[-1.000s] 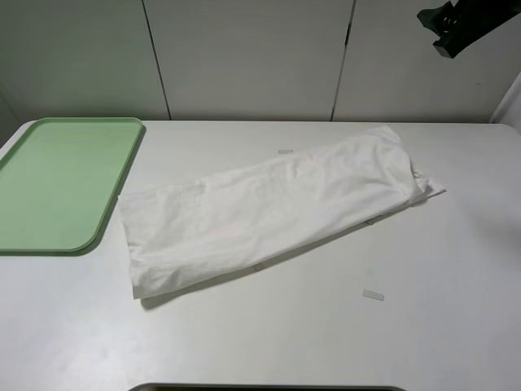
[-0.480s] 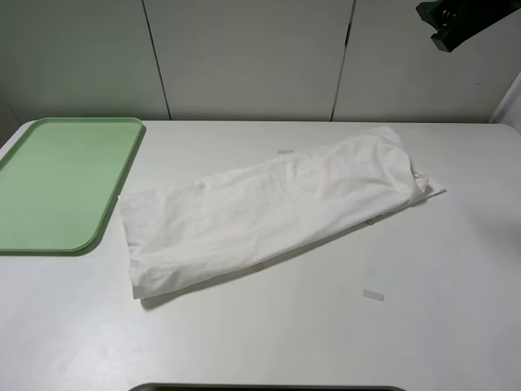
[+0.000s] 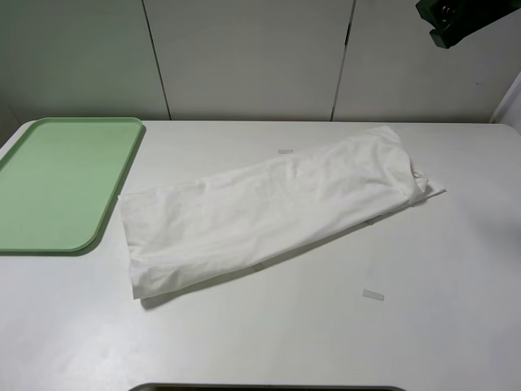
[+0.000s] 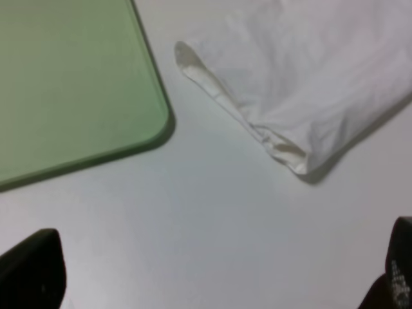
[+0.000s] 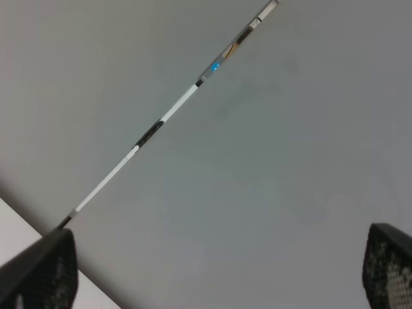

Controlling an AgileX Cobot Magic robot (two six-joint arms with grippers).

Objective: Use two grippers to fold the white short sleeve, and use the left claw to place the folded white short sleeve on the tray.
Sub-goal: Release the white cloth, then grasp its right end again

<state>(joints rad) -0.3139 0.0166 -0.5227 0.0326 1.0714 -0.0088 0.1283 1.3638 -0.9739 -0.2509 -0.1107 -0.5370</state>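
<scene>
The white short sleeve lies folded into a long band, slanting across the white table. Its lower end is just beside the right rim of the light-green tray but not on it. The left claw hangs above bare table near that end and the tray's rounded corner, jaws spread wide with nothing between them. The right gripper is raised high at the far right, facing the wall panels, likewise released and empty.
</scene>
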